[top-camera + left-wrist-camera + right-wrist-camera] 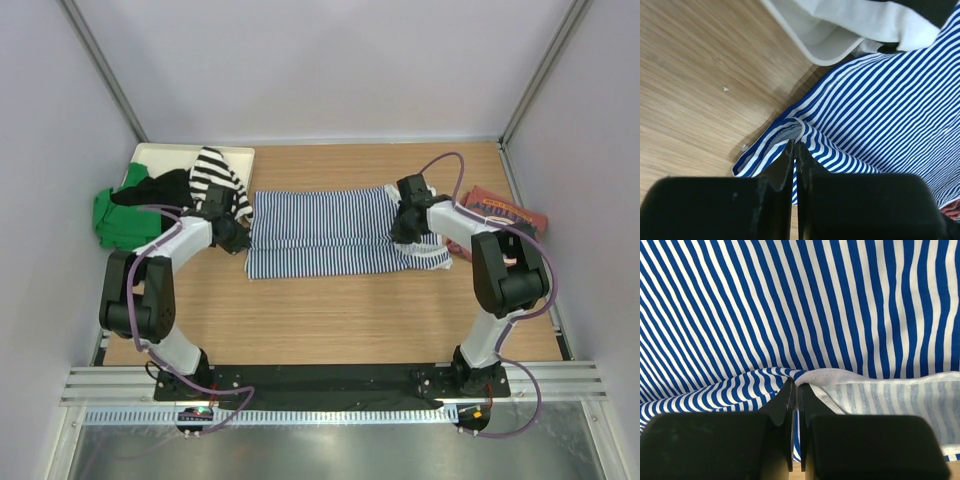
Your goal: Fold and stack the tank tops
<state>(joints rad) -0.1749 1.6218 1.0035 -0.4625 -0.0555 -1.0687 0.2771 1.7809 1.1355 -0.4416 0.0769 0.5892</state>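
The navy-and-white striped tank top (pixel 320 232) lies spread flat across the middle of the wooden table. My left gripper (pixel 243 235) is at its left end, shut on a bunched hem of the striped cloth (pixel 880 110), which puckers at the fingertips of the gripper (pixel 795 144). At the top's right end, my right gripper (pixel 405 228) is shut on a fold with white lining; stripes (pixel 790 300) fill that wrist view beyond the gripper (pixel 796 382). A brick-red tank top (pixel 505 210) lies against the right wall behind the right arm.
A white tray (pixel 150 155) stands at the back left, its corner (pixel 825 45) close to the left gripper. A wide-striped black-and-white garment (pixel 215 175), a black one (pixel 150 190) and a green one (pixel 118 215) are piled there. Bare wood (pixel 330 320) lies in front.
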